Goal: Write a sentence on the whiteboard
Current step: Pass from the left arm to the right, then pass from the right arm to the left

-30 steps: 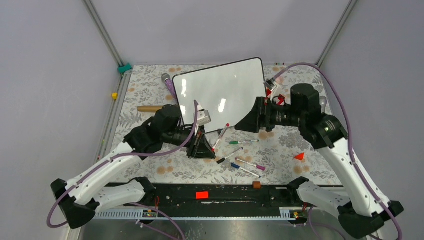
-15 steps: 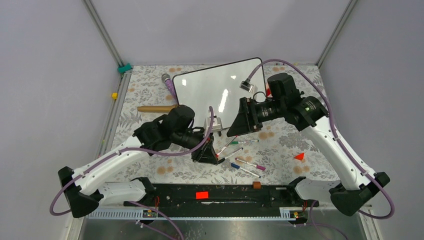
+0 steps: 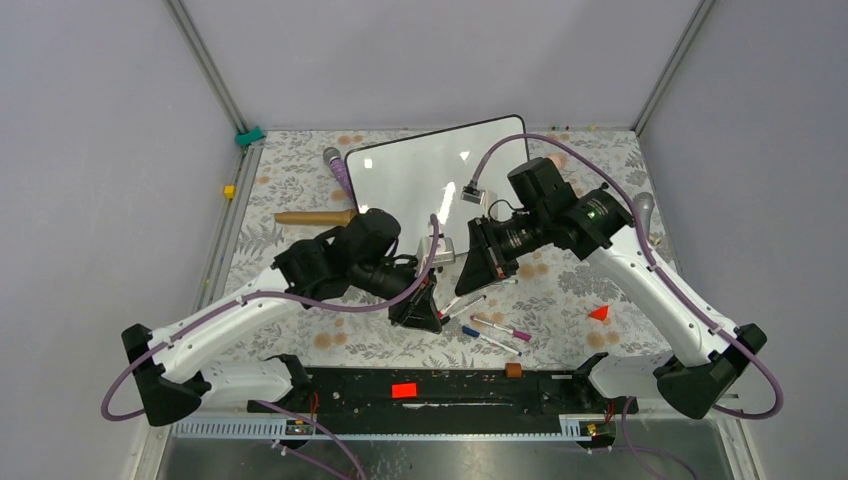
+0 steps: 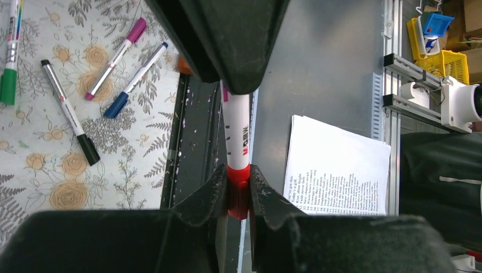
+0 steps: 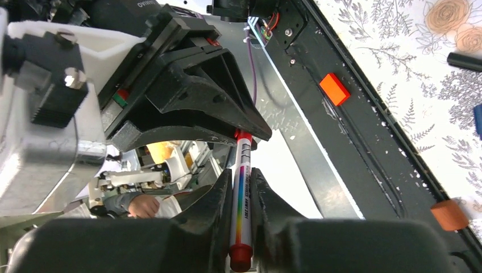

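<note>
Jointly, left tool (image 4: 239, 190) and right tool (image 5: 241, 196) clamp opposite ends of one red marker (image 4: 237, 133).

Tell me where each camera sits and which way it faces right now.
Top external: high behind the robot, looking down on the whiteboard, loose markers, left arm and right arm.
Left wrist: faces the table near edge; the left claw pinches the marker by its red end.
Right wrist: faces the left arm; the right claw grips the same marker.
Shared: both wrist views show that marker.
</note>
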Robot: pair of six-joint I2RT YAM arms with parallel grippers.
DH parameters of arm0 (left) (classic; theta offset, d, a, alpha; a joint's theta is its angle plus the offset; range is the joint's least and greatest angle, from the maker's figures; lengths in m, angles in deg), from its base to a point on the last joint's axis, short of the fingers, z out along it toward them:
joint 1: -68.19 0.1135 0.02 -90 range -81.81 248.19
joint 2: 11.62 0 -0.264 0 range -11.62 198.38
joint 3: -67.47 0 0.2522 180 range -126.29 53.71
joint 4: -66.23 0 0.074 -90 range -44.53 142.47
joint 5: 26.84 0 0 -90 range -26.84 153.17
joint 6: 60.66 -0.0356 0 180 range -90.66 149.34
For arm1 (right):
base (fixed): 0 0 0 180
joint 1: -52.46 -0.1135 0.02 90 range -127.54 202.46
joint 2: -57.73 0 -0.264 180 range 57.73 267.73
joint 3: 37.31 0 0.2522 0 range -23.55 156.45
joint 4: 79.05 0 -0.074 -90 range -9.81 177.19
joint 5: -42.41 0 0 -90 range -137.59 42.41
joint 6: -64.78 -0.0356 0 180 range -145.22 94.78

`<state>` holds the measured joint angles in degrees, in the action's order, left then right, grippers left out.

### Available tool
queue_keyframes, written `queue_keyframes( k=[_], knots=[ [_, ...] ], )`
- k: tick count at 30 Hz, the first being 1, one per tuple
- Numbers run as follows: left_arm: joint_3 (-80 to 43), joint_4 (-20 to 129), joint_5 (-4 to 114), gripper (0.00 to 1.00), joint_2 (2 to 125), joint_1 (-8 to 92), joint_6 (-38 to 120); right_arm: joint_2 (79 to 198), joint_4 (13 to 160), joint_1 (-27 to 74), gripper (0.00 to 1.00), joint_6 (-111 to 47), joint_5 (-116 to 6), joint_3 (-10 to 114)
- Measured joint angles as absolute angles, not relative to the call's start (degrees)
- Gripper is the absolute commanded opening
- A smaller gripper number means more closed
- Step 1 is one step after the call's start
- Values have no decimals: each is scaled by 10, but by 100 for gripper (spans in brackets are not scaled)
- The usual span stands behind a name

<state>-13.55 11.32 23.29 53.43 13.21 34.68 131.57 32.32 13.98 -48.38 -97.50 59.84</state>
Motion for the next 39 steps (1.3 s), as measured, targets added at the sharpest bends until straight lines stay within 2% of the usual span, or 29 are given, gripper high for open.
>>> queue_keyframes(
  k=[2, 6, 12, 15, 17, 18, 21, 25, 30, 33, 36, 39],
  knots=[
    [-141, 102, 236, 2, 540, 131, 348, 1316, 317, 137, 0, -474, -969, 598],
    [-153, 87, 249, 15, 554, 127, 344, 1317, 307, 137, 0, -458, -960, 596],
    [-154, 81, 285, 27, 562, 124, 342, 1297, 316, 137, 0, -457, -938, 568],
    [-154, 96, 299, 27, 560, 128, 349, 1272, 324, 136, 0, -470, -914, 545],
    [-151, 108, 304, 21, 552, 131, 354, 1253, 339, 136, 0, -488, -900, 526],
    [-148, 114, 304, 23, 547, 135, 357, 1246, 345, 135, 0, -495, -896, 518],
    [-140, 131, 307, 41, 531, 145, 360, 1222, 378, 136, 0, -526, -885, 489],
    [-128, 148, 309, 51, 516, 154, 367, 1197, 414, 140, 0, -568, -882, 458],
    [-94, 179, 298, 51, 485, 163, 374, 1179, 506, 158, 0, -642, -898, 413],
    [-86, 194, 285, 46, 473, 168, 379, 1179, 560, 160, 0, -682, -912, 394],
    [-86, 203, 272, 36, 473, 173, 382, 1179, 598, 160, 0, -711, -922, 389],
    [-86, 206, 264, 37, 474, 177, 383, 1179, 625, 160, 0, -731, -933, 388]
  ],
)
